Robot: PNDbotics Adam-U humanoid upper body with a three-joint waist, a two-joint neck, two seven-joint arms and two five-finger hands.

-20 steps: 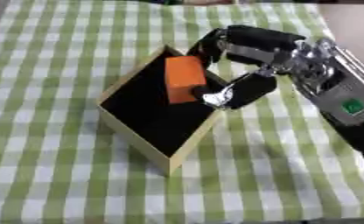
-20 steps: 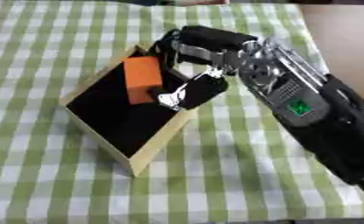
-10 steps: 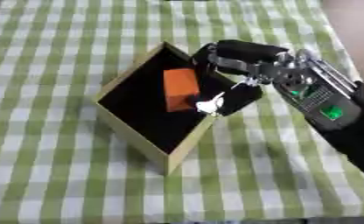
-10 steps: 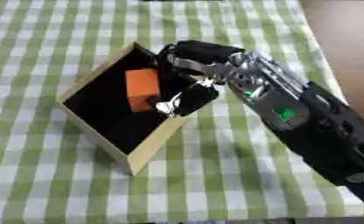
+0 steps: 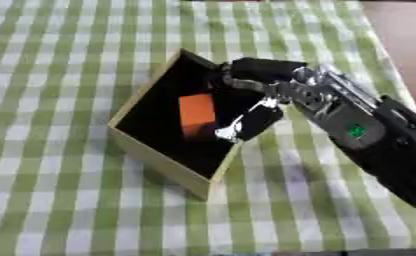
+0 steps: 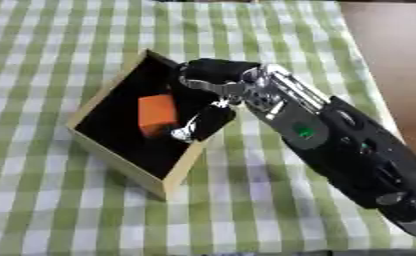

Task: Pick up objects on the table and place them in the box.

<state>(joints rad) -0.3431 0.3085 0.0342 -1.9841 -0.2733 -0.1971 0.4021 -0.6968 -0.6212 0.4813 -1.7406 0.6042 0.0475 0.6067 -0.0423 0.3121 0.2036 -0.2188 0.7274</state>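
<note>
An open cardboard box (image 5: 159,165) with a black inside stands askew on the checked cloth. An orange block (image 5: 197,114) lies inside it, near the middle. My right hand (image 5: 286,85) comes in from the right and hovers over the box's right side. Its dark fingers (image 5: 253,67) reach over the far right wall, relaxed. The thumb (image 5: 249,122) points down into the box, its silver tip just right of the block. The hand holds nothing. My left hand shows in neither view.
A green-and-white checked cloth (image 5: 63,60) covers the table. A bare brown table edge (image 5: 408,30) shows at the upper right. My right forearm (image 5: 369,140), with a small green light, crosses the cloth's right half.
The orange block, held up between the right hand's fingers and thumb a second ago, has dropped lower into the box. The hand has let it go.
</note>
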